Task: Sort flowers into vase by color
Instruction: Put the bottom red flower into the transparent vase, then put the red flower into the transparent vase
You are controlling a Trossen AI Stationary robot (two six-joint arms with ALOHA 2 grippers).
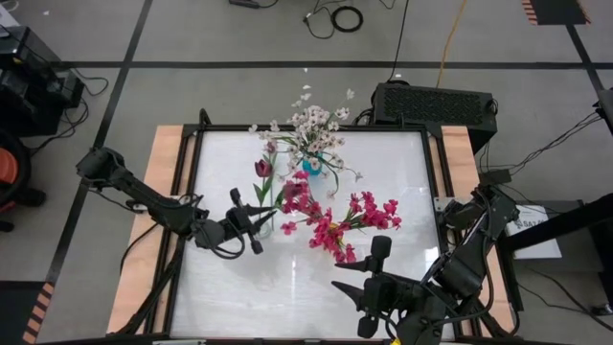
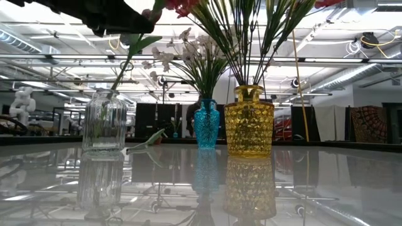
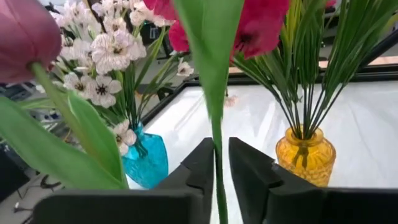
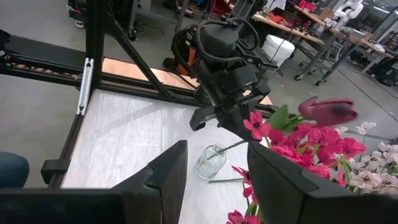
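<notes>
Tulip stem (image 3: 216, 162), between opening left fingers (image 3: 202, 171), reaches into the clear vase (image 2: 104, 123); next, let it go. Right fingers (image 4: 168, 171) spread, waiting.

You've got three vases on the table (image 2: 352, 182): a clear one (image 2: 104, 130), a small blue one (image 2: 206, 130) holding white blossoms (image 2: 164, 58), and a yellow one (image 2: 249, 120) packed with green stems (image 2: 248, 44). A dark arm (image 2: 94, 16) sits above the clear vase, where one leafy stem (image 2: 122, 72) goes in.

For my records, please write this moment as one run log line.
left end effector: opening around flower stem, above clear vase | right end effector: open, waiting
</notes>
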